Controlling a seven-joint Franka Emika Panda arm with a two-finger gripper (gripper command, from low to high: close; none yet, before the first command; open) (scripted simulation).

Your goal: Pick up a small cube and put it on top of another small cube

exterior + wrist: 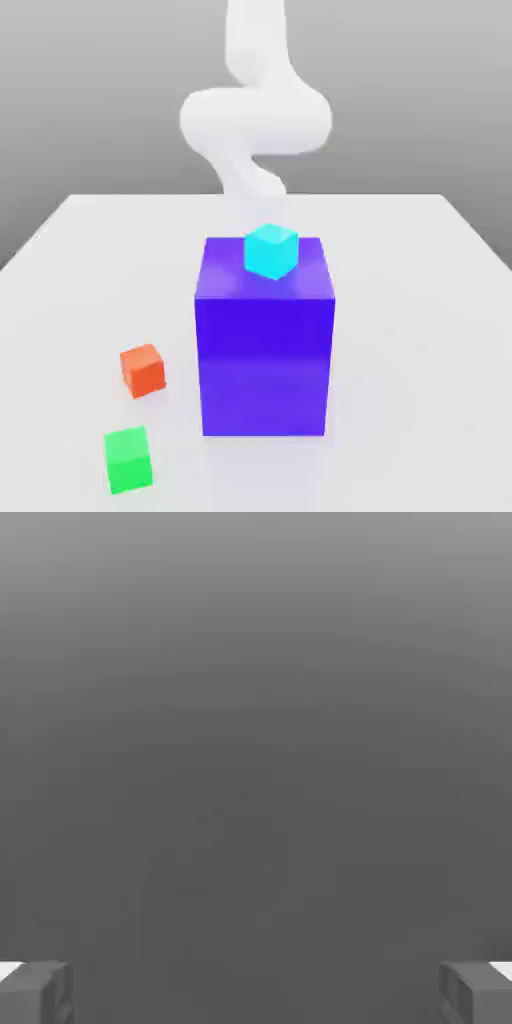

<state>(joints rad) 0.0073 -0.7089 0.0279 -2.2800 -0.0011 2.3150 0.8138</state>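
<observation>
Claw: released, fingers spread wide, nothing between them. The white arm rises behind a tall blue-violet block, which screens the arm's lower end. A small cyan cube sits on the block's top. A small orange-red cube and a small green cube, matte and equal in size, rest apart on the white table, to the block's left in the exterior view.

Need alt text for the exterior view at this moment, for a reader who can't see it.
A tall blue-violet block stands mid-table with a small cyan cube on top. On the white table toward the exterior view's left sit a small orange-red cube and, nearer the camera, a small green cube. The white robot arm rises behind the block.
</observation>
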